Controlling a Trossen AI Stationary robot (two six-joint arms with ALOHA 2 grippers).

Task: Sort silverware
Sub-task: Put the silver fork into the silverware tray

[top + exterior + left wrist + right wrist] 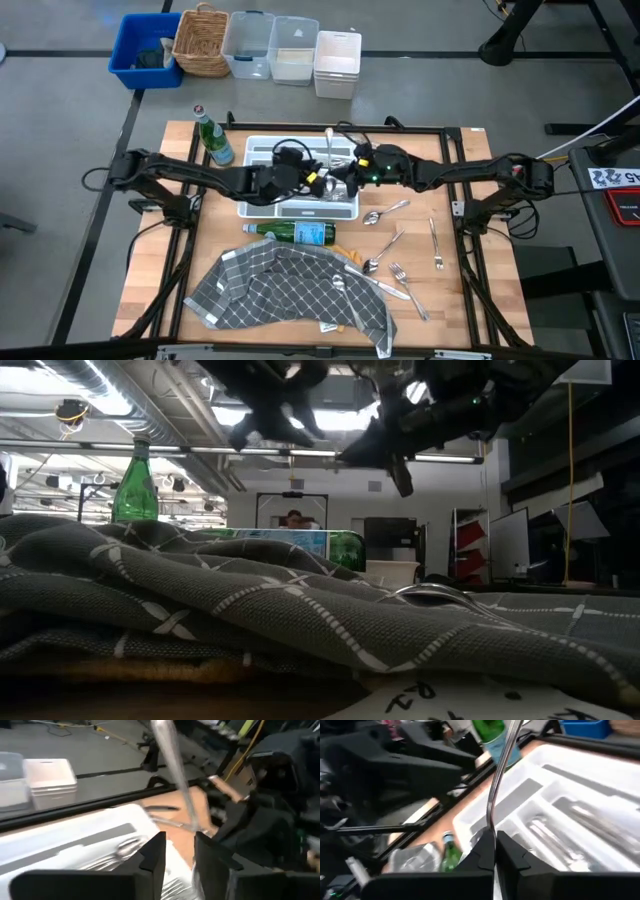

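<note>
My right gripper (495,842) is over the white compartmented tray (262,150), shut on a slim silver utensil (329,150). My left gripper (182,852) is open right beside it over the tray. Its two fingers stand on either side of the same utensil's lower part (192,822); I cannot tell whether they touch it. Several silver pieces lie in the tray's slots (555,835). More forks (405,285) and spoons lie on the table at the right (385,215) and by the grey cloth. My right gripper pinches the utensil's thin end (490,822) between its two shut fingers. The rest of the utensil (507,750) runs on beyond the fingertips toward the table's far edge. It is held clear above the tray.
One green bottle (213,140) stands at the tray's far left corner, and another (295,233) lies just in front of the tray. A grey checked cloth (290,290) covers the near middle. Bins and a basket (200,42) stand beyond the table.
</note>
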